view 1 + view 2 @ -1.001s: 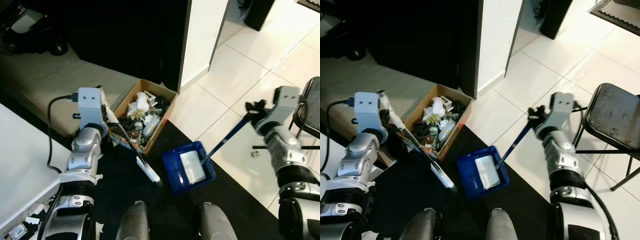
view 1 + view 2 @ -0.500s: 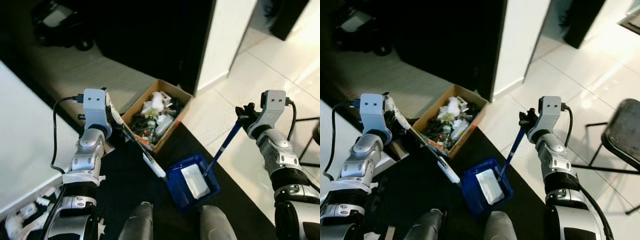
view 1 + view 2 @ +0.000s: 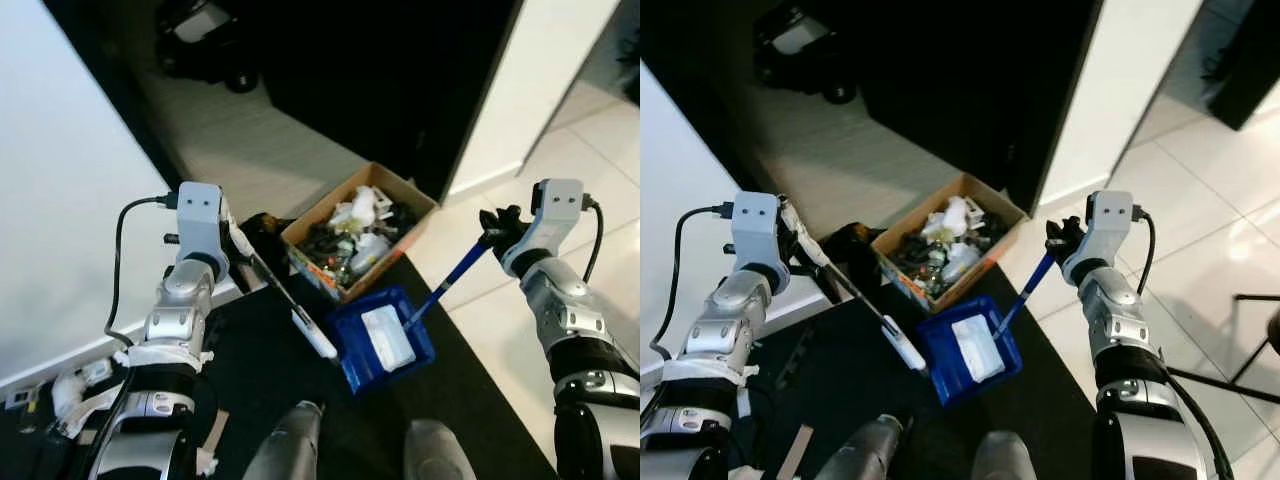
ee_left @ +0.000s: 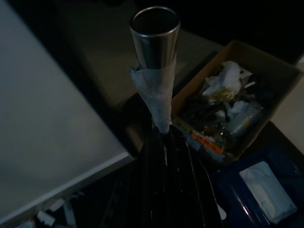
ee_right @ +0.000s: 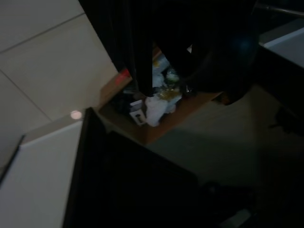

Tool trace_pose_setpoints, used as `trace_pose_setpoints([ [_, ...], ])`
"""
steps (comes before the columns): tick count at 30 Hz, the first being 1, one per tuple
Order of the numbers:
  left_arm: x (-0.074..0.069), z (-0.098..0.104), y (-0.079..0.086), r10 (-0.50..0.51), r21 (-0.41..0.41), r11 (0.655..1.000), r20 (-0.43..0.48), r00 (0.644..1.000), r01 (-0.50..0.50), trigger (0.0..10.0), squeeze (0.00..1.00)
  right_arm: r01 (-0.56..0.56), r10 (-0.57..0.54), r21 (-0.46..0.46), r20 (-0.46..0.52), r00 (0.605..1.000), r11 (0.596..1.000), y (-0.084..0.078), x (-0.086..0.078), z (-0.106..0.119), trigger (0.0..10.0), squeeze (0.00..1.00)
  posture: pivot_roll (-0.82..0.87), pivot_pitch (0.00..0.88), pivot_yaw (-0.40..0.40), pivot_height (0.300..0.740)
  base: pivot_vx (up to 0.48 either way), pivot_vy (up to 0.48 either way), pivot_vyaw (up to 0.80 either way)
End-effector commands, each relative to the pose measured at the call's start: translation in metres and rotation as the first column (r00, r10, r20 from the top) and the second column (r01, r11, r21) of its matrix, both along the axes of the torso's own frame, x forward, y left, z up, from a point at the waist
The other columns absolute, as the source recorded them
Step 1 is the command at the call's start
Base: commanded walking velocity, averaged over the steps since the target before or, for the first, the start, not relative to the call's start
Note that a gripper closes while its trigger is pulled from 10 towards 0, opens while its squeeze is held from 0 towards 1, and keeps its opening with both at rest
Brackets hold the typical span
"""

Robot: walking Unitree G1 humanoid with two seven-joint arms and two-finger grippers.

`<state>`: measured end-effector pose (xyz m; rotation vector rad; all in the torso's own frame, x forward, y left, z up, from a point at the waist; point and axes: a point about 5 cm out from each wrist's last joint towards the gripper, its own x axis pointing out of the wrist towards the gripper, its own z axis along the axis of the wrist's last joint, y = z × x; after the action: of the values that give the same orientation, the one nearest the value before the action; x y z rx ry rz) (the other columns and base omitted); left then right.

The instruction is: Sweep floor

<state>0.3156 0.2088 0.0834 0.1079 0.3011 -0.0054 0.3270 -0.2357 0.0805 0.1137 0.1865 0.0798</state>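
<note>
- My left gripper (image 3: 238, 240), left of centre, is clamped on a thin metal broom handle (image 3: 272, 287) slanting down to its white head (image 3: 318, 341).
- My right gripper (image 3: 494, 224), at the right, grips the blue dustpan's handle (image 3: 441, 290).
- The blue plastic dustpan (image 3: 383, 338), holding a white packet (image 3: 386, 336), sits at lower centre, touching the brown cardboard box of rubbish (image 3: 362, 233).
</note>
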Motion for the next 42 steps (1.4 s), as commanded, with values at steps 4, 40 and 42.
trace_pose_setpoints([
  [4, 0.000, 0.004, 0.007, 0.004, 0.011, 1.000, 0.001, 1.000, -0.004, 10.0, 0.00, 0.019, -0.019, 0.003, 0.035, 0.999, 1.000, -0.004, -0.001, 0.005, 10.0, 0.00, 0.00, 0.037, 0.036, 0.740, 0.000, 0.000, 0.80],
  [40, 0.008, -0.001, -0.004, -0.052, -0.037, 0.998, -0.066, 0.996, 0.050, 10.0, 0.00, 0.147, -0.145, -0.017, 0.108, 0.984, 0.989, -0.033, 0.000, 0.025, 10.0, 0.00, 0.01, 0.051, 0.042, 0.740, 0.000, -0.122, 0.13],
  [42, 0.008, 0.000, -0.003, -0.061, -0.036, 0.998, -0.067, 0.996, 0.059, 10.0, 0.00, 0.156, -0.150, -0.039, 0.121, 0.981, 0.987, -0.039, 0.001, 0.033, 10.0, 0.00, 0.00, 0.053, 0.042, 0.740, 0.000, 0.000, 0.00],
])
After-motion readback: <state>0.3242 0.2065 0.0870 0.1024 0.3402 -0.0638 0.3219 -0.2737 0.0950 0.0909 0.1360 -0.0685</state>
